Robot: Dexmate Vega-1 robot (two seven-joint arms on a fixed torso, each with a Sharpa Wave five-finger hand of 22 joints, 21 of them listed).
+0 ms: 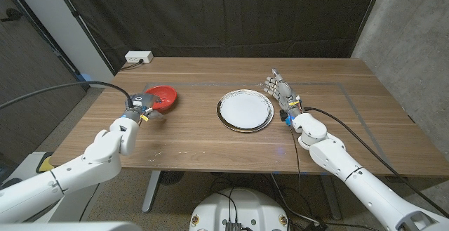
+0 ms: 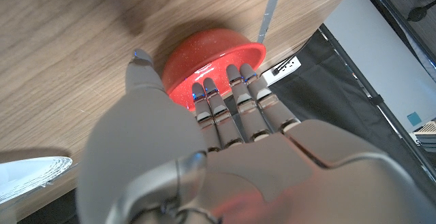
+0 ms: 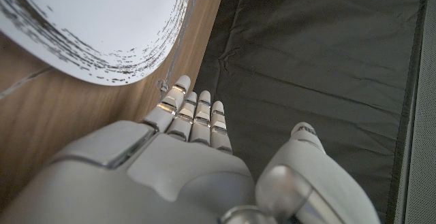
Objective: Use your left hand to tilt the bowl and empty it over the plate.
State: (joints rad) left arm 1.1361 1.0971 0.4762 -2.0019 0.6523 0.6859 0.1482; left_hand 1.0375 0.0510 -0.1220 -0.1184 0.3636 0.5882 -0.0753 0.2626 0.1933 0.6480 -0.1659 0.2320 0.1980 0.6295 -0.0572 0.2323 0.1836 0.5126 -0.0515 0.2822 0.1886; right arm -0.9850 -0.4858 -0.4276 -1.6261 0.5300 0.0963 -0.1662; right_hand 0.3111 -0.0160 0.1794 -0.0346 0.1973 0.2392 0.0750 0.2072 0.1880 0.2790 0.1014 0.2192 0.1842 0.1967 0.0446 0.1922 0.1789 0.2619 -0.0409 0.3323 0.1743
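Bowl, small, red, glossy plastic (image 1: 162,97), sits at nine o'clock from the white round plate (image 1: 244,109). My left hand (image 1: 139,106) cups its rim, fingers (image 2: 235,88) inside. It looks light, stiff, slippery. Right hand (image 1: 281,90) waits, fingers straight, holding nothing.

White arms (image 1: 98,154), grey robot hand (image 1: 279,89), black cables (image 1: 351,129).

— Is the contact between the left hand (image 1: 138,105) and the red bowl (image 1: 162,97) established?
— It is not. In the head view the near rim is covered by the hand; in the left wrist view the fingers (image 2: 240,88) overlap the bowl, and a grip cannot be confirmed.
— The bowl's contents?
— None; it is empty.
— The plate (image 3: 95,26)?
— Cut off by the right wrist view's edge.
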